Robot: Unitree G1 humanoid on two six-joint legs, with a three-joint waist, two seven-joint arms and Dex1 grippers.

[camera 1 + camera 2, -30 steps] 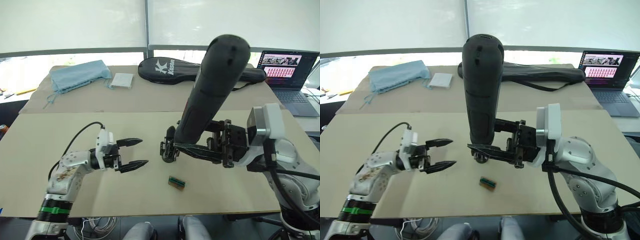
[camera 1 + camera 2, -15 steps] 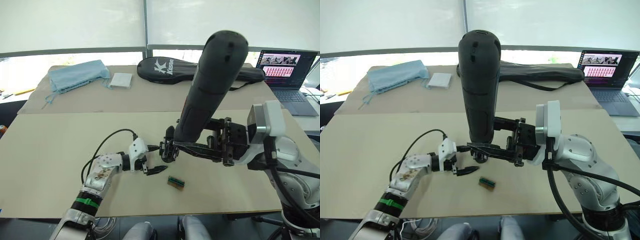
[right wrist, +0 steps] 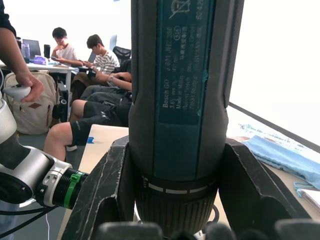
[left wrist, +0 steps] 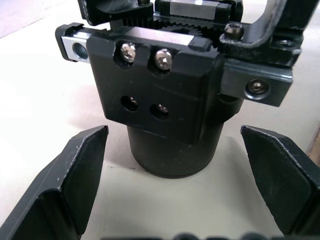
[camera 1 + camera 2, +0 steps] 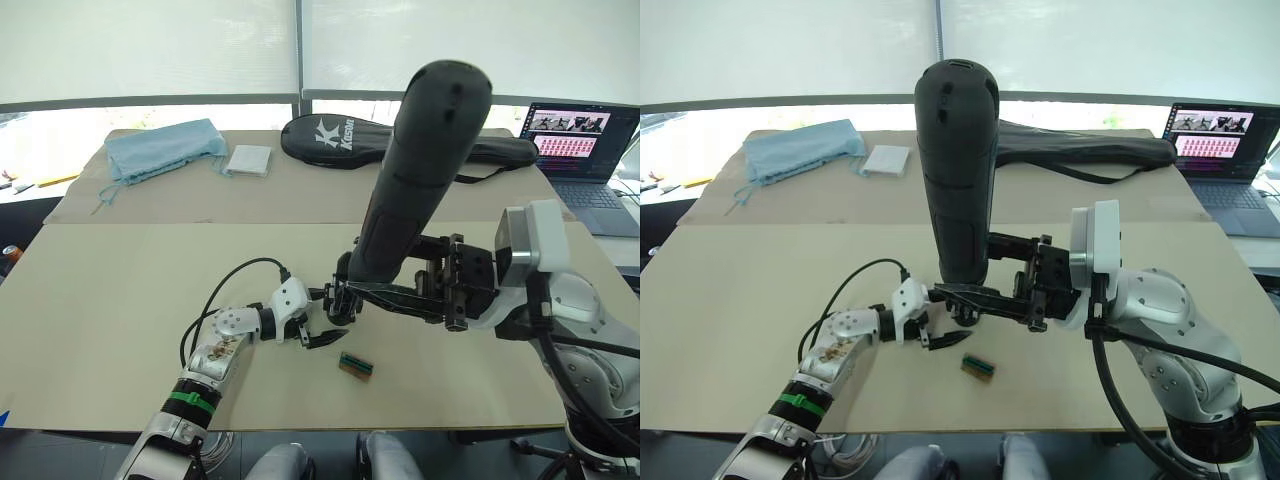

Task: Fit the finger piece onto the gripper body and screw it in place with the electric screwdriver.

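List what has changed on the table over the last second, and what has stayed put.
The left claw moved across the table toward the small black gripper body with the round base; its open fingers now flank that base, without closing on it. The right claw stays shut on the thick matte-black electric screwdriver, held upright over the body. The small green-and-brown block has not moved.

One electric screwdriver (image 5: 957, 180), one gripper body (image 4: 159, 112), two hands (image 5: 318, 318) (image 5: 985, 297).

Electric screwdriver (image 5: 958, 180) bit hidden; gripper body (image 4: 165, 107) top cropped
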